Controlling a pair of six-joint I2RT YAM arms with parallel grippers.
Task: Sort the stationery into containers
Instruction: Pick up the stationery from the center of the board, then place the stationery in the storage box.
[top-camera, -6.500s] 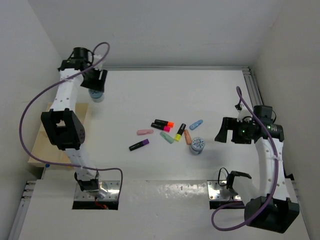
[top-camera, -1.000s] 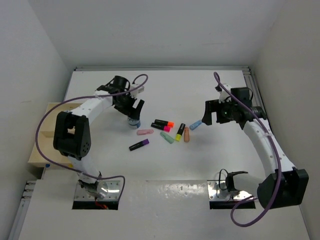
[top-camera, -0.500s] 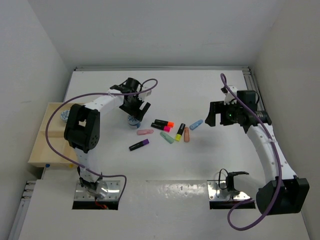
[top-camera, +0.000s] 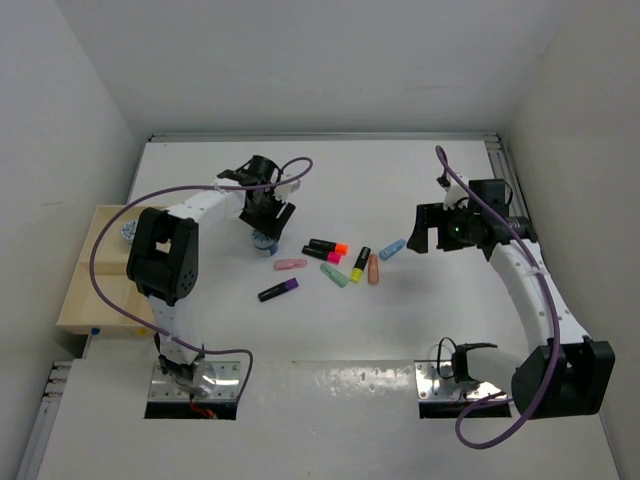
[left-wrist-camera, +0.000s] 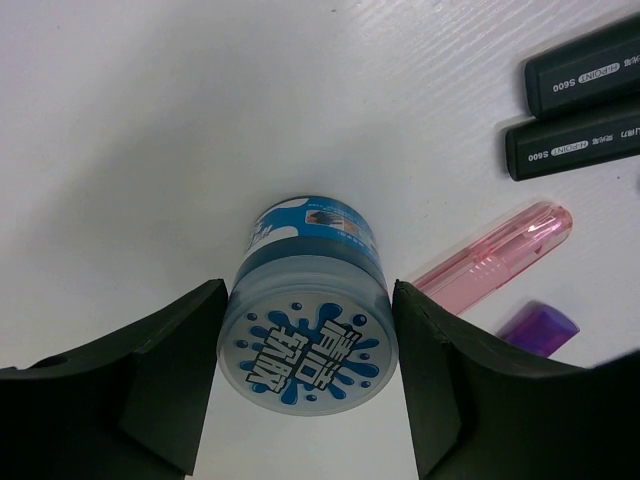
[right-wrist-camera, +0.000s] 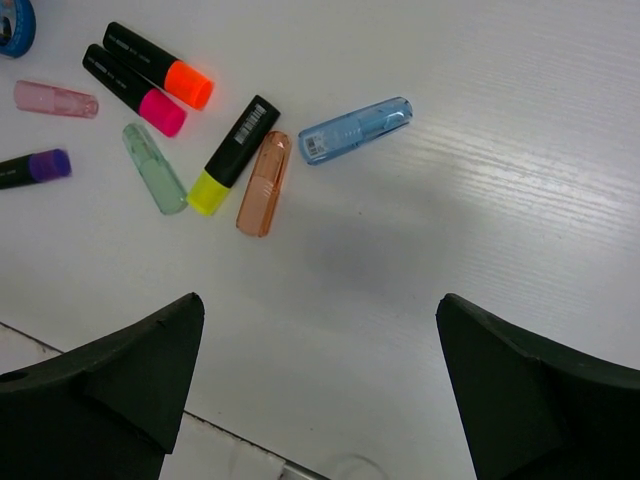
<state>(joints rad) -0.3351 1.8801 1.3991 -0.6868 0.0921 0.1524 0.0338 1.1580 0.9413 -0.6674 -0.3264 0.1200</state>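
Left jaws (left-wrist-camera: 308, 385): pressing on both sides of the patterned roll (left-wrist-camera: 308, 330), its smooth sides meeting each black pad.
Patterned roll: standing upright on the desk (top-camera: 400, 170), short and round, with a glossy grey-blue lid showing blue splashes and a printed band around its side.
Right jaws (right-wrist-camera: 320, 300): hanging wide apart over bare desk, gripping nothing.
Second roll (top-camera: 130, 232): sitting in a far compartment of the pale wooden tray (top-camera: 95, 300), which is hanging off the desk's left edge.
Highlighters: lying loose at mid-desk, with matte black barrels and bright caps. The orange (right-wrist-camera: 158, 68) and pink (right-wrist-camera: 133, 90) ones are lying side by side, the yellow (right-wrist-camera: 232, 155) is touching the salmon stub (right-wrist-camera: 263, 184), and the purple (right-wrist-camera: 35, 168) is lying apart.
Stubs: translucent rounded plastic. The blue (right-wrist-camera: 355, 130), green (right-wrist-camera: 154, 168) and pink (right-wrist-camera: 55, 99) ones are lying around the cluster.
Desk: showing white, faintly grained board.
Change over six seconds: the left arm is now reaching in from beside the tray towards the cluster. A roll is no longer standing by the salmon stub.
Change over the last half second: barely anything is moving.
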